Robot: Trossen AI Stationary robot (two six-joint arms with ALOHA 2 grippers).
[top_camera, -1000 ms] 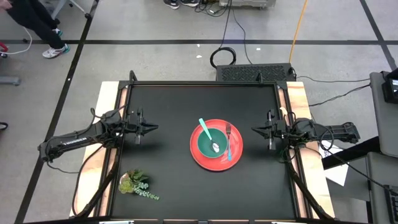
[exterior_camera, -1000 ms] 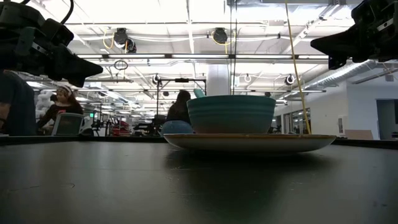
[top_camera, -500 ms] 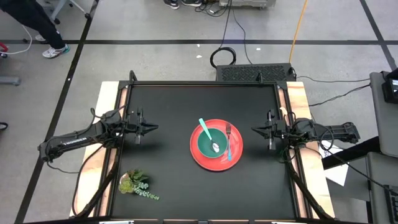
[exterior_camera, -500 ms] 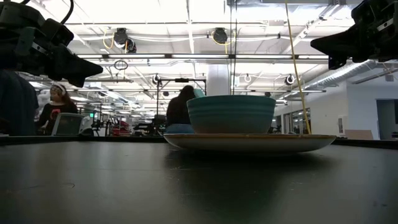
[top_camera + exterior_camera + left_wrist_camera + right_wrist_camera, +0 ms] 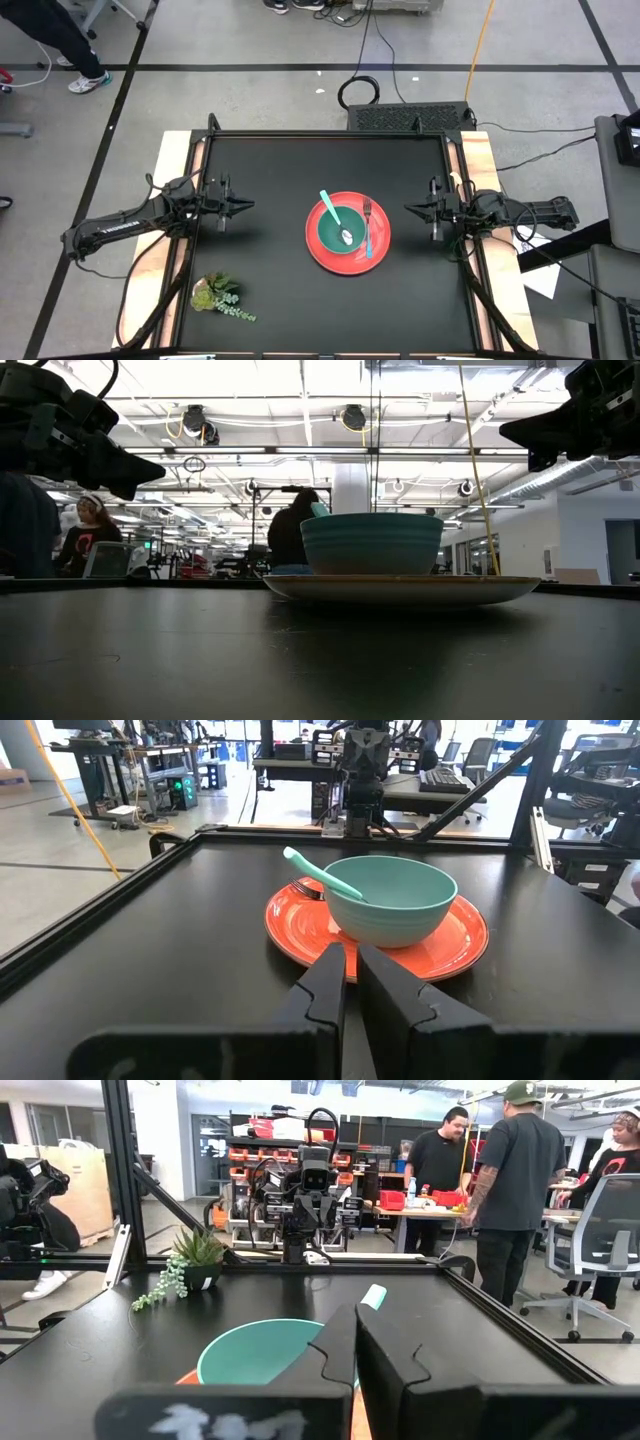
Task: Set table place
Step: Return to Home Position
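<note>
in the middle of the table [image 5: 300, 170], a little toward the right arm's side, the red plate [image 5: 318, 252] lies flat on the black top. the teal-green bowl [image 5: 325, 232] stands upright on it. the teal-handled spoon [image 5: 331, 211] rests with its scoop inside the bowl and its handle leaning out over the rim, toward the far side and the left arm. the blue-handled fork [image 5: 368, 232] lies on the plate just beside the bowl, on the side nearer the right arm; its tines seem to point to the far edge, though they show small from above.

the left gripper [image 5: 243, 205] hangs above the table's left edge, well apart from the plate and aimed at it, its two fingers [image 5: 325, 990] pressed together on nothing. the right gripper [image 5: 410, 209] hangs above the right edge, facing the plate likewise, its fingers [image 5: 335, 1345] closed against each other and empty.

a potted succulent plant stands near the near left corner, well apart from the plate. beyond the table, in the right wrist view, a person in a dark shirt [image 5: 520, 1180] stands by a workbench.
</note>
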